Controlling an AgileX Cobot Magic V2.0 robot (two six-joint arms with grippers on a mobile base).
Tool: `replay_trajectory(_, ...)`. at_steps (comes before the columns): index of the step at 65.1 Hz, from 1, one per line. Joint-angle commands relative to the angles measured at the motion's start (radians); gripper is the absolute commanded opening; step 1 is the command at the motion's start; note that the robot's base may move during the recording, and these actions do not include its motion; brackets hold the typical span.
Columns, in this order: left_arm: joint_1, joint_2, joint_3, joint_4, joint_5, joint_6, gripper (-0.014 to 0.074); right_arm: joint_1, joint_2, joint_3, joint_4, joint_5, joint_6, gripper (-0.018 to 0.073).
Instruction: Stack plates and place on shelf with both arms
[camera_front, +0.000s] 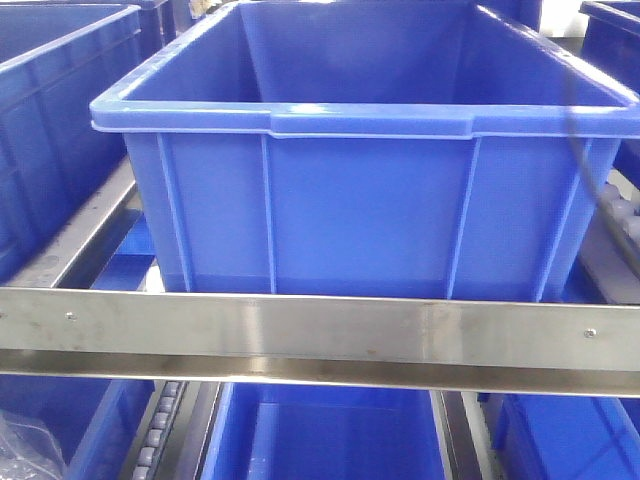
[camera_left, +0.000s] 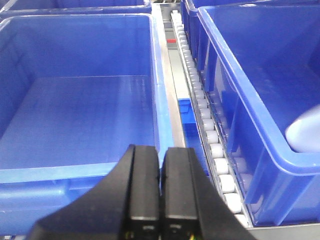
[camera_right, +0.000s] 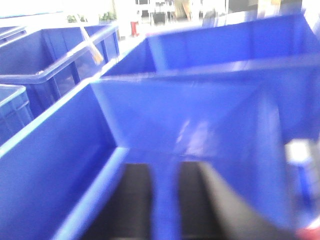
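No plate shows clearly. A pale rounded shape lies inside the right blue crate in the left wrist view; I cannot tell whether it is a plate. My left gripper is shut and empty, its black fingers pressed together above the front right corner of an empty blue crate. My right gripper is blurred, its two dark fingers a little apart with nothing between them, inside or just over a blue crate. Neither gripper shows in the front view.
A large blue crate stands on the shelf behind a steel front rail. More blue crates sit left and below. A roller track runs between crates. A red and white object is at the right edge.
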Motion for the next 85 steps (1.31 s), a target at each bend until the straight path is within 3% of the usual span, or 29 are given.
replay_trajectory(1, 0.0, 0.005, -0.03, -0.001, -0.077, -0.007, 0.0082, -0.022, -0.119, 0.037, -0.013, -0.041, -0.067, 0.0099)
replay_trajectory(7, 0.0, 0.005, -0.03, -0.001, -0.077, -0.007, 0.0082, -0.067, -0.215, 0.136, -0.013, 0.006, -0.097, 0.0046)
replay_trajectory(16, 0.0, 0.005, -0.03, -0.001, -0.077, -0.007, 0.0082, -0.18, -0.393, 0.264, -0.013, 0.078, -0.099, 0.0048)
replay_trajectory(29, 0.0, 0.005, -0.03, -0.001, -0.077, -0.007, 0.0082, -0.305, -0.65, 0.372, -0.042, 0.33, -0.099, 0.0048)
replay_trajectory(37, 0.0, 0.005, -0.03, -0.001, -0.077, -0.007, 0.0082, -0.309, -0.797, 0.404, -0.033, 0.455, -0.093, 0.0048)
replay_trajectory(51, 0.0, 0.005, -0.03, -0.001, -0.077, -0.007, 0.0082, -0.309, -1.033, 0.472, 0.098, 0.452, -0.043, 0.0048)
replay_trajectory(72, 0.0, 0.005, -0.03, -0.001, -0.077, -0.007, 0.0082, -0.309, -1.305, 0.558, 0.098, 0.655, -0.045, 0.0048)
replay_trajectory(85, 0.0, 0.005, -0.03, -0.001, -0.077, -0.007, 0.0082, -0.309, -1.318, 0.558, 0.099, 0.667, -0.045, 0.0048)
